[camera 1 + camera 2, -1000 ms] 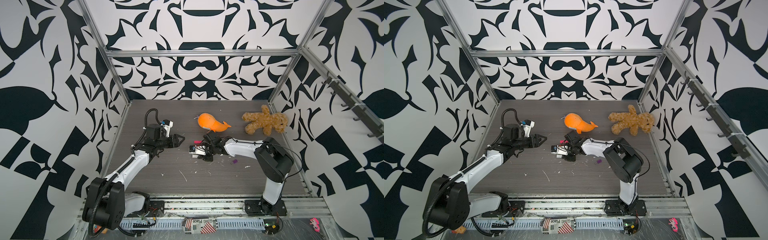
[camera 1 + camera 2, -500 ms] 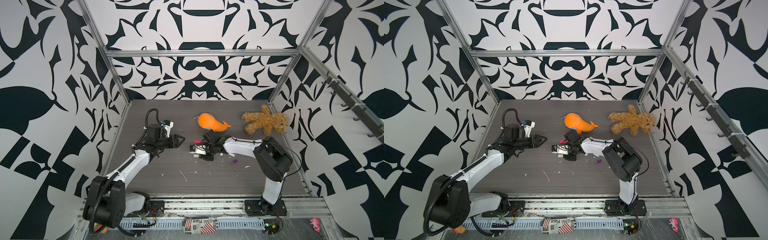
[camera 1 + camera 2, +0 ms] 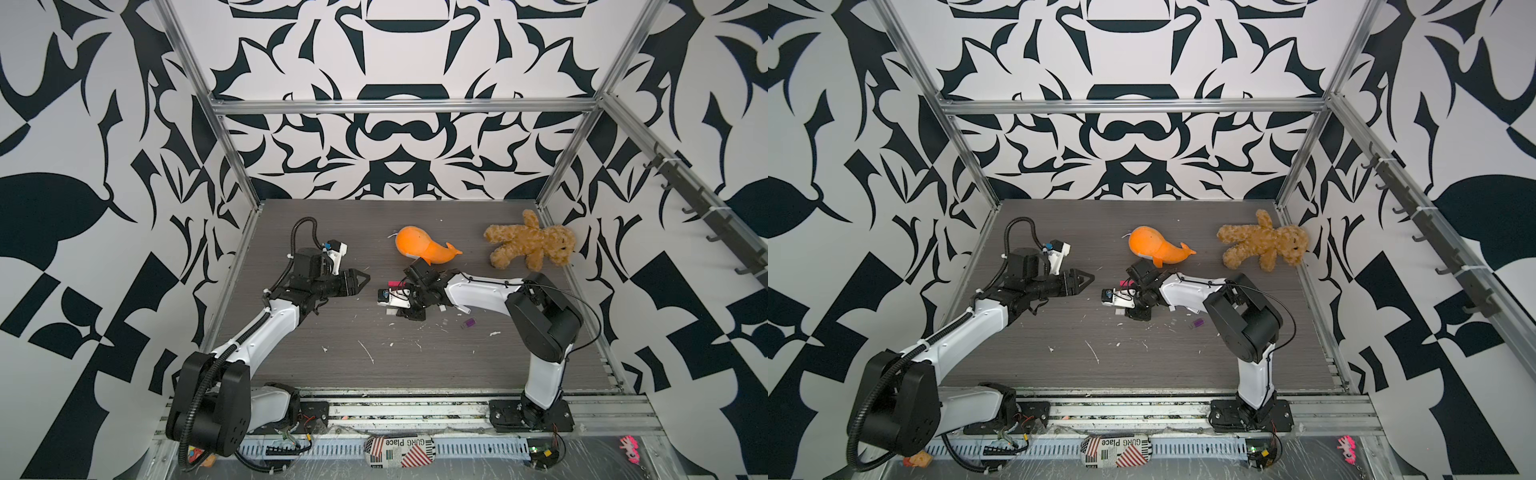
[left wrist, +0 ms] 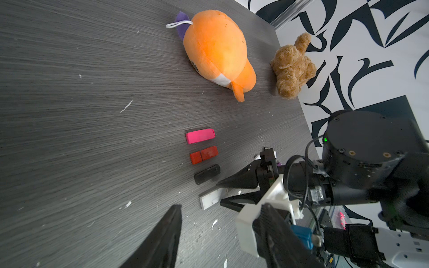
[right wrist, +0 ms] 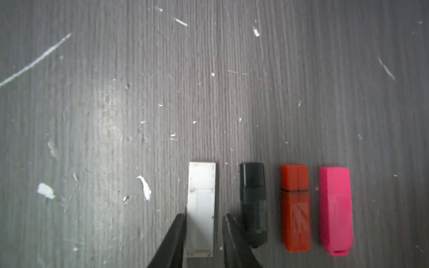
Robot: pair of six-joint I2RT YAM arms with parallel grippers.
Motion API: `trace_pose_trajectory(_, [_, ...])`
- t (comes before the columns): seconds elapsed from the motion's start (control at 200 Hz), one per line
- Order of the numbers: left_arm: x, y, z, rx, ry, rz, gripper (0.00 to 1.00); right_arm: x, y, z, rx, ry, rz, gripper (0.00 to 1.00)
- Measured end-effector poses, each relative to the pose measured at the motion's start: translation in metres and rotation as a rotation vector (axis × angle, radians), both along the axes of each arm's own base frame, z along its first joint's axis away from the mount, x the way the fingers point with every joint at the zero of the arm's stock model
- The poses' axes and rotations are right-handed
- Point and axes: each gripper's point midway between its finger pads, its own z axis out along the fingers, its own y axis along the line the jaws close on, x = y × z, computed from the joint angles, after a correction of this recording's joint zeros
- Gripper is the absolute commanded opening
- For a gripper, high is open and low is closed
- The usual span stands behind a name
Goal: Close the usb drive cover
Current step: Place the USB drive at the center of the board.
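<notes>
Four usb drives lie side by side on the grey table: white [image 5: 201,204], black [image 5: 253,204], red [image 5: 295,206] and pink [image 5: 335,208]. Each shows its cover on; the red one has a thin dark seam. My right gripper [image 5: 203,215] is down at the table, open a little, one finger on each side of the white drive [image 4: 210,199]. One finger sits against the drive's edge and a narrow gap shows at the other. My left gripper [image 3: 363,279] hovers open to the left of the row, with nothing between its fingers.
An orange plush whale [image 3: 419,247] lies just behind the row and a brown teddy bear [image 3: 528,245] at the back right. A small purple piece [image 3: 469,323] and white scraps [image 3: 365,351] lie on the table in front of the right arm.
My right gripper's jaws have parted slightly from the white drive. The left gripper has barely moved.
</notes>
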Motion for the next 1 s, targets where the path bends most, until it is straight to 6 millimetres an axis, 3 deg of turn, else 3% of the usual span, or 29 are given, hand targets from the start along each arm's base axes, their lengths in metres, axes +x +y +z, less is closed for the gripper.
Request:
trace_pose_trajectory(0.11, [0.0,-0.001,0.0,-0.003,0.002,-0.002,0.56,0.002,0.001,0.018,0.037,-0.034,-0.012,0.33])
trace_pose_trajectory(0.255, [-0.003,-0.009,-0.001,-0.009,0.009,-0.027,0.56,0.008,-0.006,0.067,0.122,-0.107,-0.049,0.33])
trace_pose_trajectory(0.395, [-0.007,-0.031,-0.012,-0.002,0.039,-0.081,0.55,0.011,-0.041,0.094,0.174,-0.147,-0.128,0.33])
trace_pose_trajectory(0.505, [-0.008,-0.047,-0.013,0.0,0.045,-0.117,0.55,0.014,-0.073,0.092,0.154,-0.134,-0.206,0.33])
trace_pose_trajectory(0.715, [0.007,-0.075,0.002,-0.015,-0.005,-0.181,0.55,0.012,-0.119,0.065,0.087,-0.069,-0.333,0.33])
trace_pose_trajectory(1.0, [0.032,-0.096,0.015,-0.027,-0.071,-0.256,0.56,0.014,-0.143,0.047,0.001,-0.055,-0.42,0.34])
